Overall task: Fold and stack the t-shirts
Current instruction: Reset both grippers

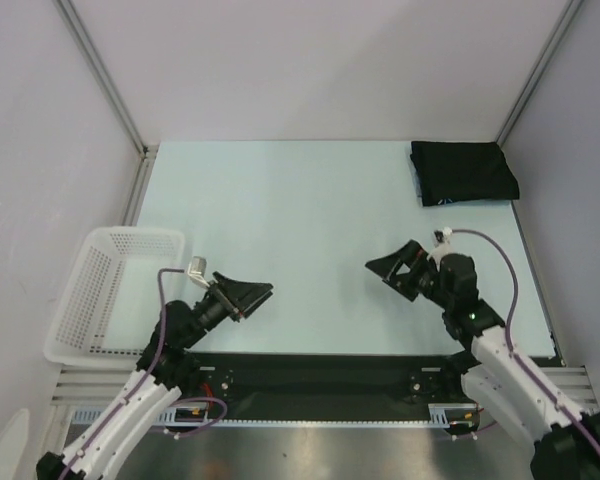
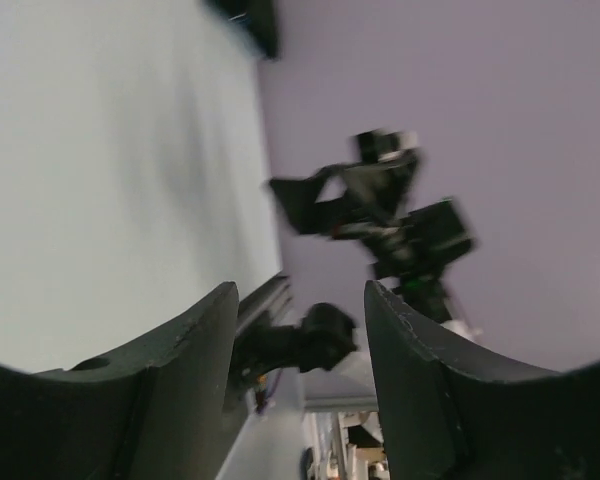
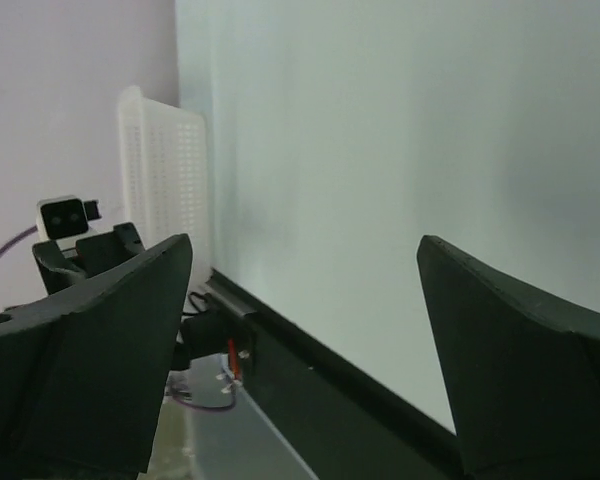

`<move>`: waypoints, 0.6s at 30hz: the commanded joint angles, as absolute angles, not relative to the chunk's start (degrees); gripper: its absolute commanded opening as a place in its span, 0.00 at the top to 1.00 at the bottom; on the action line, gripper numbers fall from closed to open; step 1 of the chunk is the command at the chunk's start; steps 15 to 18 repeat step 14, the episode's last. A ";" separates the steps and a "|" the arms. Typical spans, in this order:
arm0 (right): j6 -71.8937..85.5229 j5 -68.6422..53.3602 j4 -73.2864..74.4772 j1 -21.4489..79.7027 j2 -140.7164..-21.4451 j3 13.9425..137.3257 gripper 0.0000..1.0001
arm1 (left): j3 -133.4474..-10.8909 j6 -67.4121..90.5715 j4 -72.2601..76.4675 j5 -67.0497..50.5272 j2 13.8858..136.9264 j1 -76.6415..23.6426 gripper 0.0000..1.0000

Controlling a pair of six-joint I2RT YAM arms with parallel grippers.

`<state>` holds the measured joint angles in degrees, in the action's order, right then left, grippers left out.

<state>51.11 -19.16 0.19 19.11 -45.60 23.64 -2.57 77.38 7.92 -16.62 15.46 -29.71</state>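
The folded black fabric t-shirt stack [image 1: 464, 172] lies far right: soft, light, floppy; I'd pinch an edge. My left fingers [image 1: 257, 294] and right fingers [image 1: 384, 266] gape, holding nothing.

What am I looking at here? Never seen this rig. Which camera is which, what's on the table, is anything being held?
Two small robot arms are bolted at the near edge of a pale table. The big picture comes from a fixed camera above and behind them. The other two come from a camera on each wrist, so the dark shapes at the bottom of those are the arm's own fingers.

The left gripper and right gripper both stand open and hold nothing; they hover near the front of the table, pointing toward each other.

At the far right corner lies a pile of folded black t-shirts; how many, I cannot tell. A white mesh basket sits at the left edge and looks empty.
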 commanded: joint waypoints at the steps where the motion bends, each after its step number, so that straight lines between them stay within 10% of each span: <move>1: 65.44 -17.50 -3.18 18.98 -32.75 16.28 0.00 | 7.90 83.14 11.17 -14.94 4.86 -30.06 0.41; 8: 74.88 -16.09 19.11 19.51 -3.40 3.09 0.00 | 10.02 83.67 12.55 -18.71 -3.26 -30.06 0.40; 18: 74.97 -25.46 7.44 19.60 -5.98 1.32 0.00 | 10.63 89.53 26.25 -19.60 -4.91 -30.06 0.39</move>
